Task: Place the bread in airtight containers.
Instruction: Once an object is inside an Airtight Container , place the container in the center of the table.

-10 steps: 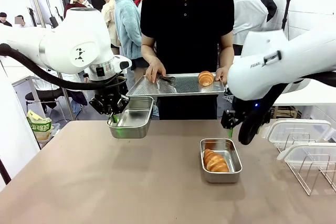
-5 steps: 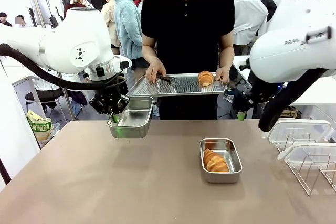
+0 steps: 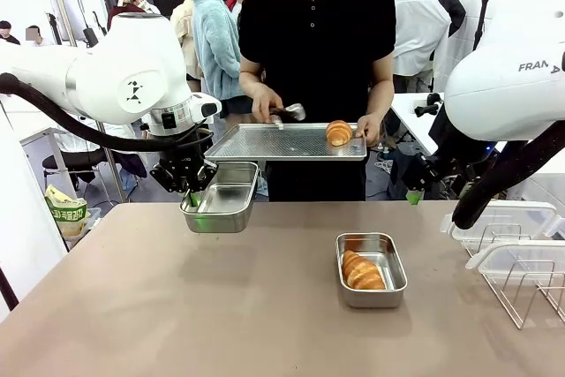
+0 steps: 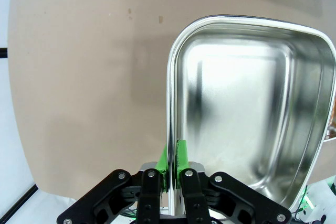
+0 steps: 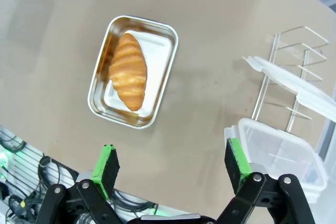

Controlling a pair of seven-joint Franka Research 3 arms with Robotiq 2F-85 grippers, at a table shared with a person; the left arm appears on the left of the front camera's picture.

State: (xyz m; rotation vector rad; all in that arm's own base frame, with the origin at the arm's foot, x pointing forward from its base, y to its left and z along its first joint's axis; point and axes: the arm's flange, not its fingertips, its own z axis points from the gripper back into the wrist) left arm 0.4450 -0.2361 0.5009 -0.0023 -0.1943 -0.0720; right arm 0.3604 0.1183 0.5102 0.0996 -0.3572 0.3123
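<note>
Front view, two tins [image 3: 225, 196] [image 3: 395, 264], two croissants [image 3: 363, 271] [image 3: 339, 132], left jaws clamping one tin, right jaws apart

One golden croissant [image 3: 363, 271] lies lengthwise in a shiny steel tin [image 3: 372, 299]. The second croissant [image 3: 338, 132] sits beyond that tin, higher up; the empty tin [image 3: 222, 214] is back-left of it.

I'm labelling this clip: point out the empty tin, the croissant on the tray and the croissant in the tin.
empty tin [image 4: 247, 114]: left wrist view, its bare floor.
croissant on the tray [image 3: 339, 132]: front view, its middle.
croissant in the tin [image 5: 128, 71]: right wrist view, ridged top.
</note>
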